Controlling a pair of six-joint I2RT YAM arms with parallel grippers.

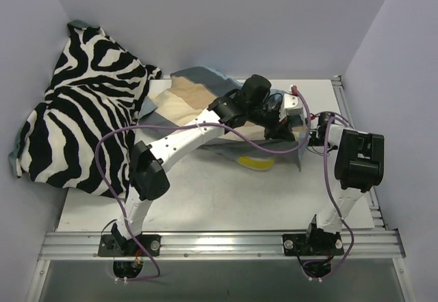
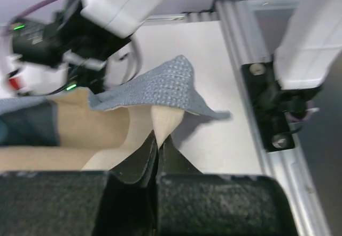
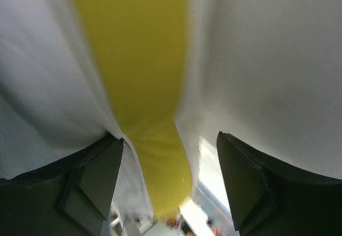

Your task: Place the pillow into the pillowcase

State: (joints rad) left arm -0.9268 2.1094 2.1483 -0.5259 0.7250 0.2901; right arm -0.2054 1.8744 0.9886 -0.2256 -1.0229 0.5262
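Pillowcase [image 2: 165, 83] lay mid-table [image 1: 205, 199], grey-blue weave up, with tan and cream stripes; left gripper [image 2: 158, 139] clamped tight on its cream fold; a yellow-banded part of the pillowcase, at its near right side, between the wide-apart jaws of the right gripper [image 3: 170, 164]; zebra-print pillow lying far left.

No writing, label, brand, number or sign can be read anywhere, neither on the pillowcase [image 1: 185, 100] nor the zebra-print pillow [image 1: 82, 117].
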